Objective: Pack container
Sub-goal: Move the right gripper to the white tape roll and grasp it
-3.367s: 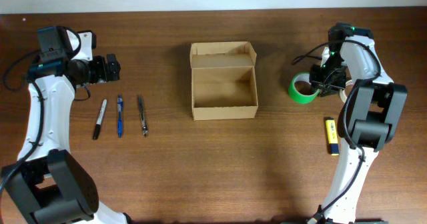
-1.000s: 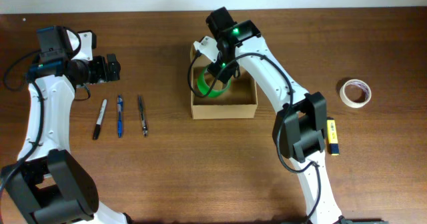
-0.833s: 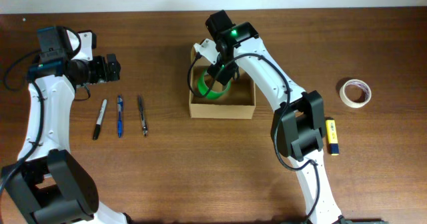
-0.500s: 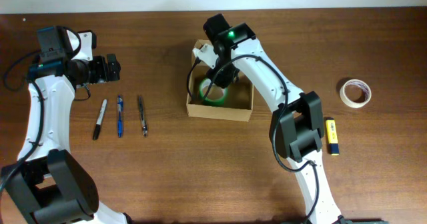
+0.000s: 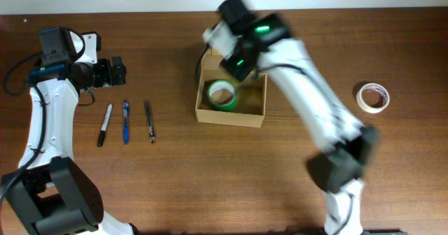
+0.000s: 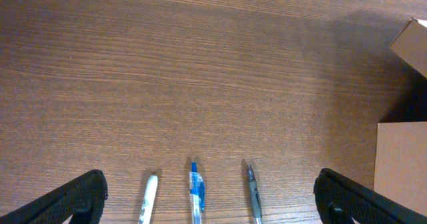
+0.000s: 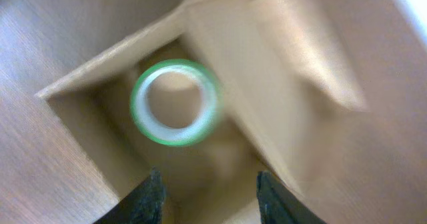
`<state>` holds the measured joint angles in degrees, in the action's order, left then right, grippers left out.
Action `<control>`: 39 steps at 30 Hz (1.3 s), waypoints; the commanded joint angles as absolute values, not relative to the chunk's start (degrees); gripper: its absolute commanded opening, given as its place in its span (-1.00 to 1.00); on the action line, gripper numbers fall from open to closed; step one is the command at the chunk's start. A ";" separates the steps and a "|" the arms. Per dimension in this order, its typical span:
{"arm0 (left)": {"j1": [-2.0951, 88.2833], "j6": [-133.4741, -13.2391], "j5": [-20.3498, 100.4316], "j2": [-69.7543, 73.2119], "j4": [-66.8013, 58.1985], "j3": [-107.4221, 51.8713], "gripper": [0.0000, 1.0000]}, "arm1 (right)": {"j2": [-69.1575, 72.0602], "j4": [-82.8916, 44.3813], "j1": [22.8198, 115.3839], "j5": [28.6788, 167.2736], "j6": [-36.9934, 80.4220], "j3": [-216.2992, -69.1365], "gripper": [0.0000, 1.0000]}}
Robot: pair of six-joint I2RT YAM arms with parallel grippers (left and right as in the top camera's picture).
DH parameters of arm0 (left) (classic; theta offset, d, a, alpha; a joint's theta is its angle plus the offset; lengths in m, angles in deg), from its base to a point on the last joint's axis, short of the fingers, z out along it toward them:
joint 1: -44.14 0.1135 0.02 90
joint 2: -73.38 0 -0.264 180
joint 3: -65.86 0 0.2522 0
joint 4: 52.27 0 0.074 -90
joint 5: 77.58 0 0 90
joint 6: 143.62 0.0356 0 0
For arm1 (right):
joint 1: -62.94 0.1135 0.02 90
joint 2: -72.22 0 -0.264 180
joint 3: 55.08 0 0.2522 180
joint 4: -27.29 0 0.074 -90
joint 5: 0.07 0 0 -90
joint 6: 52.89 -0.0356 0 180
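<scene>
We see left arm (image 5: 40, 116) rising along left edge, wrist bent rightward at far left. There left gripper (image 5: 119, 70) points right; from wrist view we find its fingers (image 6: 67, 201) spread wide, jaws open. We see right arm (image 5: 308, 98) stretching from near right to far centre, blurred along whole length, green light (image 5: 262, 31) lit near wrist. At its end right gripper (image 7: 213, 201) faces down; we note both dark fingertips (image 7: 148, 197) apart, jaws open.
</scene>
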<state>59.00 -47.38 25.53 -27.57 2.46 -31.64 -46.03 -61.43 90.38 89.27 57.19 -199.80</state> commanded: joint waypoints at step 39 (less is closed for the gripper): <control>59.10 -46.64 26.18 -27.99 2.51 -32.47 0.99 | -57.97 -47.70 32.39 92.04 33.17 -175.12 0.21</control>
